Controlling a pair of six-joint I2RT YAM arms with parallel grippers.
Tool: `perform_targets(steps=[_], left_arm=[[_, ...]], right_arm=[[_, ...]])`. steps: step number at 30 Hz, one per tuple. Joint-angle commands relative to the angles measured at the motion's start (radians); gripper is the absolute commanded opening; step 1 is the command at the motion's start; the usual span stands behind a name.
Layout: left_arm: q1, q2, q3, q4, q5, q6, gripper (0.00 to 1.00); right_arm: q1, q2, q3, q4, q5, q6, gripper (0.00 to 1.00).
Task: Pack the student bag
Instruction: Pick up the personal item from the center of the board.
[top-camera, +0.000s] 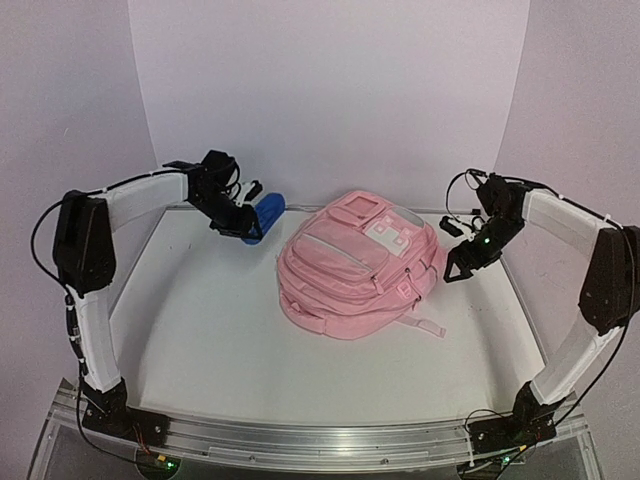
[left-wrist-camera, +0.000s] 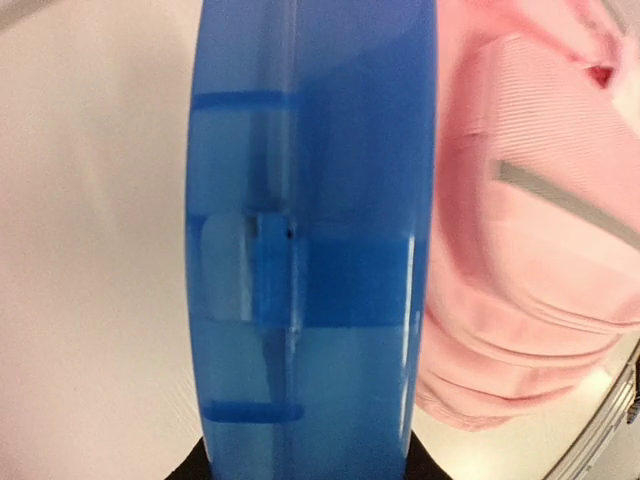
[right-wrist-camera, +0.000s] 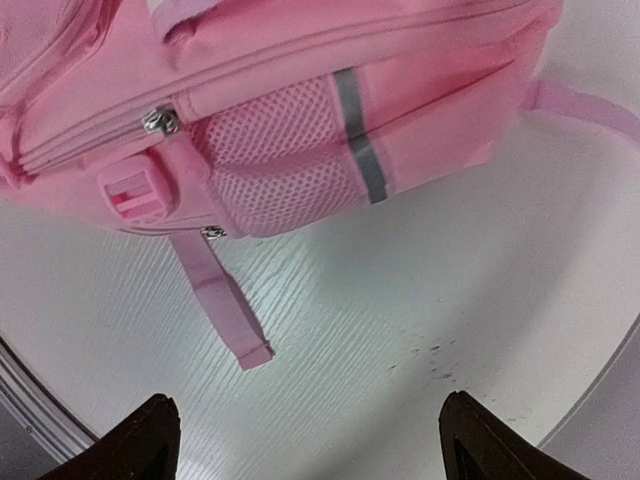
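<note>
Loading step: left claw (top-camera: 254, 216) holds a blue case (top-camera: 268, 208) far-left of the student bag (top-camera: 355, 265); right claw (right-wrist-camera: 308, 420) gapes wide. Next I need a pocket opened.

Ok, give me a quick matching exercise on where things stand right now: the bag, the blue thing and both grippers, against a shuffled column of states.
Things:
1. student bag
2. blue plastic case
3. left gripper
4. right gripper

States:
A. open, nothing between its fingers, next to the bag's mesh side pocket
B. lying on the table between the two arms
C. closed on a thing
D. gripped, to the left of the bag in the top view

Pairs: 1-B, 2-D, 3-C, 4-A
</note>
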Motion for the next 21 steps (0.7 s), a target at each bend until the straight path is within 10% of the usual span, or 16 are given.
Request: perform_targets(steps=[1,13,21], left_arm=[[-0.131,-0.203,-0.060,-0.046,0.007,-0.094,0.13],[-0.352,-0.307,-0.149,-0.021,0.002,-0.270,0.13],[-0.424,-0.247,-0.113,-0.005,0.002,-0.302,0.13]], right_arm=[[0.037,0.006,-0.066,0.157,-0.101,0.035,0.88],[0.288,0.100,-0.015,0.397,0.016,0.207,0.75],[0.259,-0.116,-0.311,0.497,0.233,0.181,0.61]])
